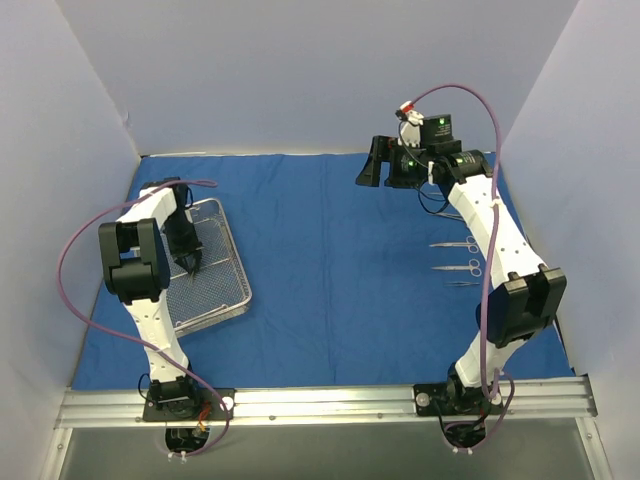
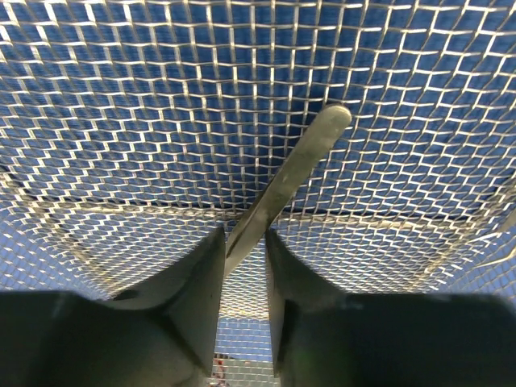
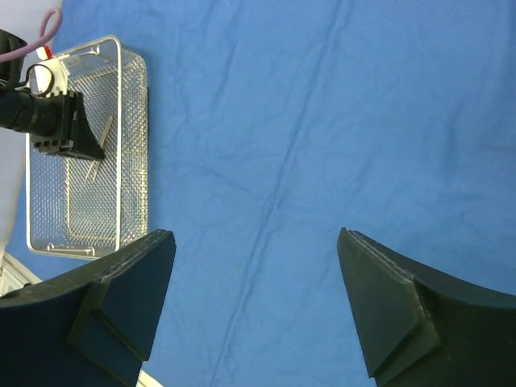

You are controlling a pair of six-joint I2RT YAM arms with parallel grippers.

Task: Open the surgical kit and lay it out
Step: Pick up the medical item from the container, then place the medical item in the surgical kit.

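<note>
The left gripper [image 2: 244,242] is seen low inside the wire-mesh tray [image 2: 113,121], with a thin silver instrument [image 2: 300,161] lying between its two fingers [image 2: 201,282]. The fingers are drawn in close on both sides of it, but it cannot be told if it is squeezed tight yet. From the gap the instrument runs forward and off to the gripper's right, so its long line is slanted and not straight ahead. It looks flat, narrow and dull grey-silver, with a round end at the far tip. Its handle end is hidden behind the fingers. The shiny mesh floor is spread under and ahead of the gripper, and the blue cloth wrap [image 1: 340,270] is seen through the holes. This arm is by far the nearer one, so the pick is judged to be its job, and a straight lift is likely needed so the slanted tip is not caught on the mesh. Far off to the gripper's right, about five instruments [image 1: 456,243] are laid in a row on the cloth. The right gripper [image 3: 256,235] is held high over the cloth, its fingers spread wide with nothing between them.
</note>
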